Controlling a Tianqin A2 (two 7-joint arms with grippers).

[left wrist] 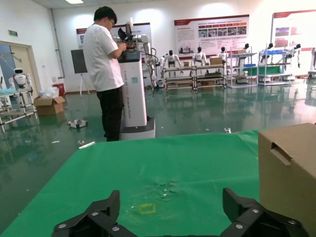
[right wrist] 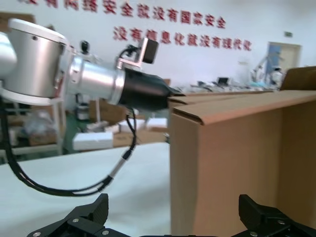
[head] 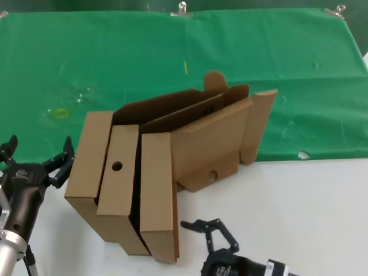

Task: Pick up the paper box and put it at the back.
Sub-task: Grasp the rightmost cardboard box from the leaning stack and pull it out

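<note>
Surface: white tabletop (head: 310,201) fills the lower part of the head view; green cloth (head: 115,57) spreads across the upper part, held by metal clips (head: 182,9) along its far edge.
Room: the left wrist view looks past the cloth into a hall with a standing man (left wrist: 106,69) beside a white robot column.
Boxes: three paper boxes stand side by side at centre-left of the head view, the middle one showing a small round hole; they sit mostly on the white strip, their upper part reaching over the cloth's near edge.
Lids: the open lids of these same boxes reach behind them and to the right.
My left gripper (head: 37,158): at the left edge of the head view, just beside the left box's side wall, fingers spread wide and holding nothing; my wrist view shows a box corner next to one fingertip.
My right gripper (head: 210,233): at lower centre, near the right box's front corner, fingers parted, also empty.
Done: both claws look lined up on either side of the boxes, by my reading.
Left: all of the real work — closing on the boxes, lifting them, carrying them onto the cloth, letting go.
</note>
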